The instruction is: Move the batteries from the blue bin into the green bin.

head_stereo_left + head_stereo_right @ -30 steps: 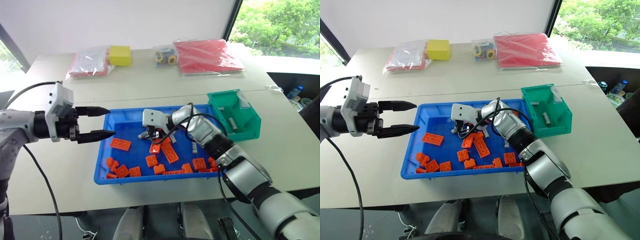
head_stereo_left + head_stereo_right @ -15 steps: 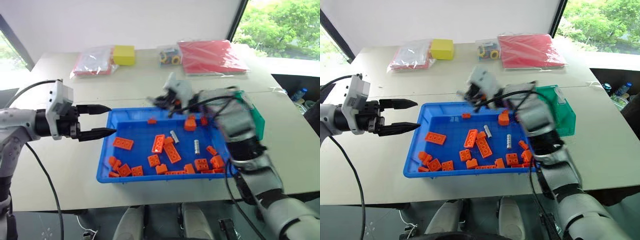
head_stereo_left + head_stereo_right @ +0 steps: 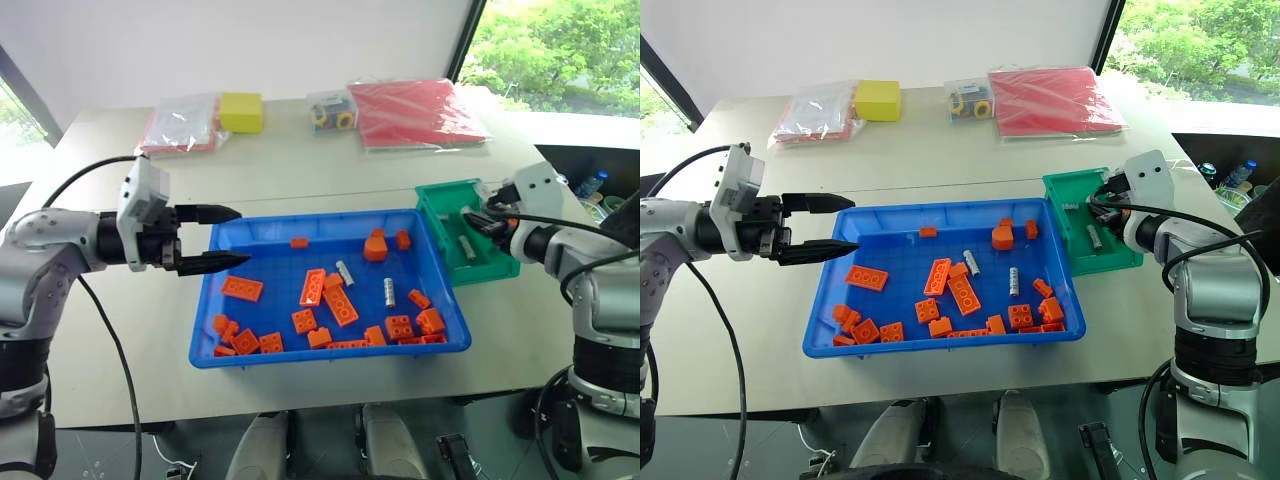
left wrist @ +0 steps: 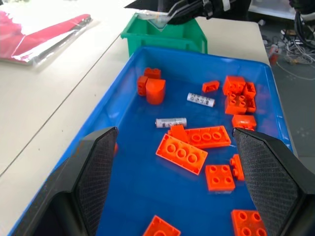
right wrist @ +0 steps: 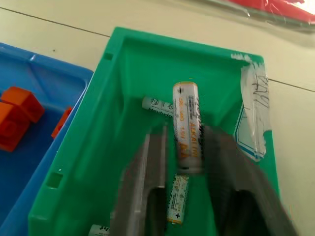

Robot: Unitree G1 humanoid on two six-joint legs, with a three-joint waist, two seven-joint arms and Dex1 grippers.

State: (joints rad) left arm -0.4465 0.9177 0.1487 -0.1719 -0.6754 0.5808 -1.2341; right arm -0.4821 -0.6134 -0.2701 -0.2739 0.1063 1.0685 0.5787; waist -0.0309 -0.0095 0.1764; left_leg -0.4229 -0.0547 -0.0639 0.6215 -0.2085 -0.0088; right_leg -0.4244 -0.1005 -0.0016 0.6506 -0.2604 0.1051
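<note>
Hovering over the green bin (image 5: 98,162), the right hand (image 5: 184,162) has its fingers parted with a battery (image 5: 186,127) between them, long axis running along the fingers; whether they touch it, I cannot tell. Left hand (image 3: 225,238) spread wide at the blue bin (image 3: 215,290) rim.

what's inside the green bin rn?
In the green bin the right wrist view shows batteries: one between the right gripper's fingers, one behind it, another below, a fourth's end at the edge. The fingers hide part of the floor.
</note>
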